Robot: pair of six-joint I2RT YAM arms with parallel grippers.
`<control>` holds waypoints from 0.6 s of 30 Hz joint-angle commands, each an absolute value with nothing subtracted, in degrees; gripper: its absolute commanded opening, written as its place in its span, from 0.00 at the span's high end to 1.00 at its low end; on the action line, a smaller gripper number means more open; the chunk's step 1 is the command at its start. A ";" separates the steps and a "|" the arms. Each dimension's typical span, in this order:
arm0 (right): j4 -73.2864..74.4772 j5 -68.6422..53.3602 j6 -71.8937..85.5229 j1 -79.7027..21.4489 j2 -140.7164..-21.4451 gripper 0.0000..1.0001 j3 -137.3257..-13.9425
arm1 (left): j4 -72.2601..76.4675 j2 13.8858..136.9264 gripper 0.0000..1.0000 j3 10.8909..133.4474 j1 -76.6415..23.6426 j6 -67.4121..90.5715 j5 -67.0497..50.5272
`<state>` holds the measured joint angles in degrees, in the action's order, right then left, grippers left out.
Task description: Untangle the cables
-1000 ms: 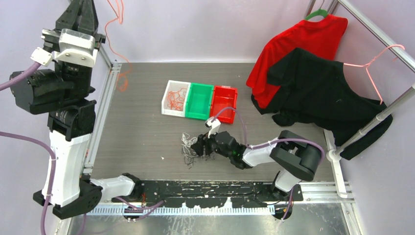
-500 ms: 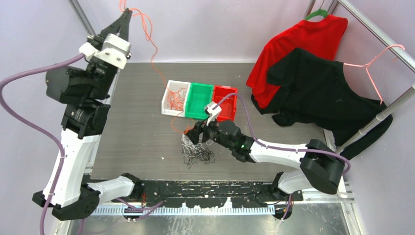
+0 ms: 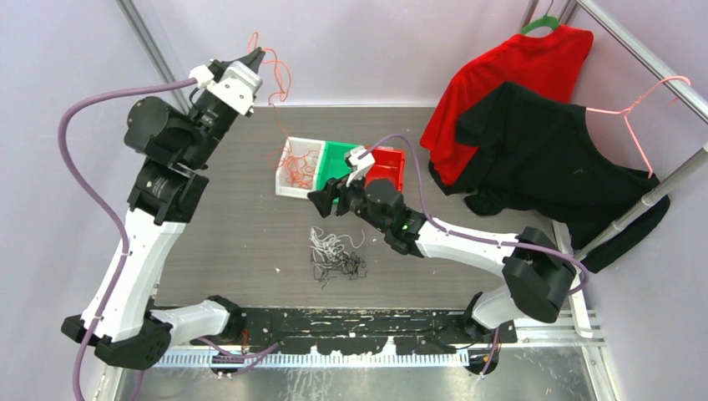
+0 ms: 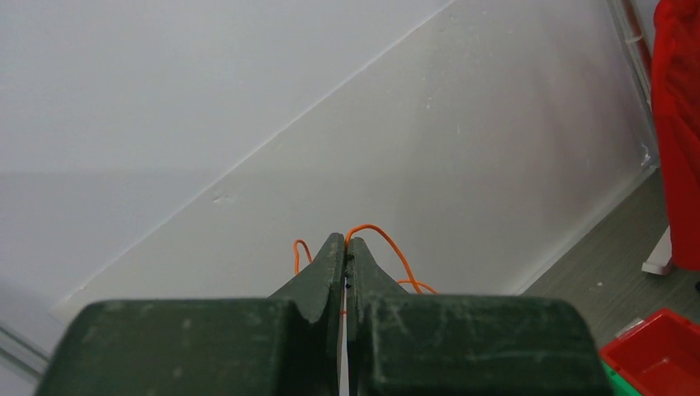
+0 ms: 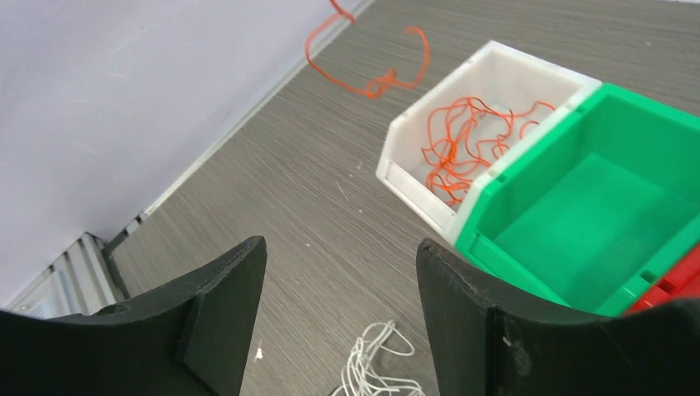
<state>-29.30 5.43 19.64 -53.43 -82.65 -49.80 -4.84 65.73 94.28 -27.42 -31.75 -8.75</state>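
Fingers of the left gripper were pinched tight on a thin orange strand, which looped out at both sides of the closed tips against the pale wall. From above, that left gripper stood raised at about eleven o'clock of the table. The orange strand curled away from it and trailed down toward five o'clock. Its lower end hung near the far left corner of the white bin; whether it touched the bin could not be told. Inside that bin lay a loose heap of orange cables. At six o'clock of the bin, out on the bare tabletop, sat a clump of white and black strands, the white ones on its far side and the black ones nearer the arms. The right gripper hovered between clump and bins, pointing toward nine o'clock. Its jaws were partly open and held nothing, and its wrist view looked past them onto the table and the white bin's rim. Just right of the white bin, side by side with it, came the green bin and then the red bin. At two o'clock a red shirt and a black shirt hung from a rack.
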 commanded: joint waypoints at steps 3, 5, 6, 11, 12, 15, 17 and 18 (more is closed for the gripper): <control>-29.37 9.18 19.67 -52.76 -82.00 0.28 -47.74 | -2.69 68.63 1.00 91.86 -27.60 -36.05 -6.47; -29.31 9.98 19.81 -52.57 -81.43 0.28 -46.48 | -1.84 69.86 1.00 91.00 -27.60 -37.62 -5.82; -29.23 10.40 19.86 -52.44 -80.99 0.28 -45.77 | -1.27 70.38 1.00 90.40 -27.52 -38.68 -5.80; -29.27 12.15 20.06 -51.78 -77.70 0.29 -41.50 | 2.59 74.82 1.00 87.04 -26.39 -43.99 -5.66; -29.18 12.42 20.11 -51.63 -77.03 0.29 -40.73 | 2.97 75.83 1.00 87.18 -25.89 -44.52 -5.57; -29.09 13.31 20.54 -51.17 -75.01 0.29 -38.68 | 4.16 78.58 1.00 88.75 -24.80 -45.17 -5.38; -28.92 13.68 20.81 -50.94 -73.96 0.29 -37.60 | 4.15 80.02 1.00 90.40 -24.30 -44.97 -5.14; -28.98 13.75 20.96 -50.83 -73.54 0.29 -37.16 | 4.13 80.52 1.00 91.06 -24.14 -44.98 -5.18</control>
<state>-26.63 11.53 20.08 -51.40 -77.43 -38.22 -1.34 79.88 86.94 -25.28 -43.18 -6.15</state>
